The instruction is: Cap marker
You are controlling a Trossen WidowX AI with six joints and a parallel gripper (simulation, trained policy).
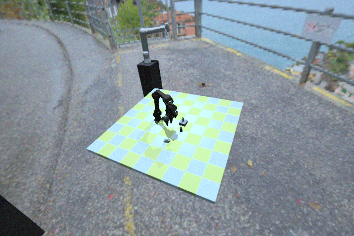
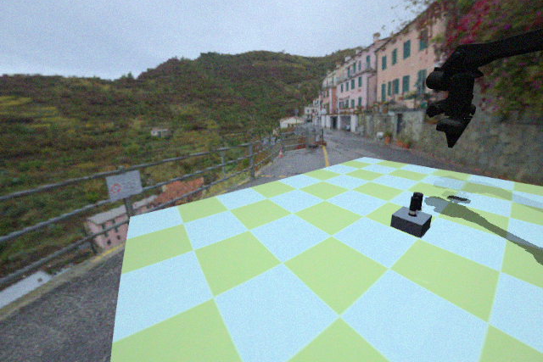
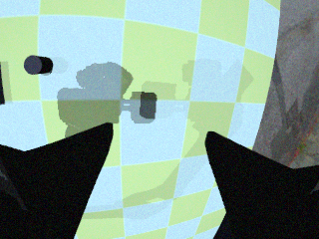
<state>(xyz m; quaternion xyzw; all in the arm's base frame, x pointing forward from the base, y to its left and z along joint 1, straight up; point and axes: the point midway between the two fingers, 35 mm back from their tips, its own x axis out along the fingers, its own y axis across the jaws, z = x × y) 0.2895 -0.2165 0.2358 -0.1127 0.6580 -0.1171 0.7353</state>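
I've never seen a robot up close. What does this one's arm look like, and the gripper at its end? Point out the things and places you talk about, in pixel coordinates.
The arm [image 1: 156,106] [image 2: 500,50] is black all over, made of slim bars with chunky, rounded joints. The gripper [image 1: 169,124] [image 3: 160,133] is black too, with two fingers that are broad at the back and taper to narrow, blunt tips. I can't make out any cables or markings.

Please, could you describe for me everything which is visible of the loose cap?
The cap is a small, plain black cylinder, its material unclear. It stands upright on the checkered table, beside the holder block and apart from it. Its round top looks dark grey-blue from the wrist. Nothing but the table appears to touch it, and the hand is away from it.
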